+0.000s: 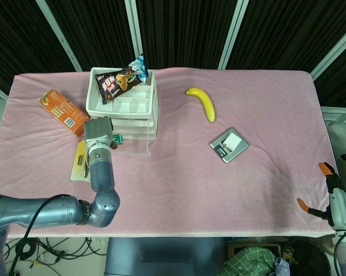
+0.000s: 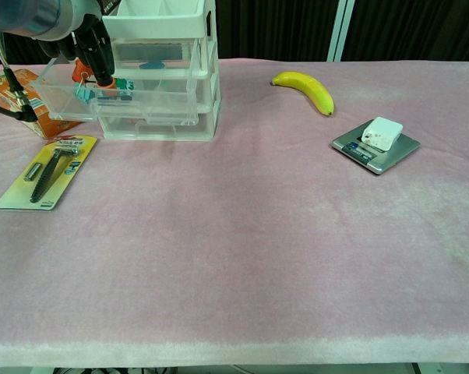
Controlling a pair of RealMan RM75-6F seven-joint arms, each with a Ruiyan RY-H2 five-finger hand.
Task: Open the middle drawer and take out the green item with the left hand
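Chest view: my left robot hand [image 2: 90, 54] reaches into the open middle drawer [image 2: 118, 97], fingertips at the green item [image 2: 119, 88]; grasp unclear. Snack bag [image 1: 122, 79] lettering unreadable. Right robot hand [image 1: 334, 198] released.

1. A banana [image 1: 202, 103] lies on the pink table [image 1: 179, 190].
2. A small scale [image 1: 229, 145] carries a white block [image 2: 382, 133].
3. An orange box [image 1: 64, 111] lies near a yellow tool card [image 2: 47, 171].
4. A snack bag [image 1: 122, 79] lies up top.
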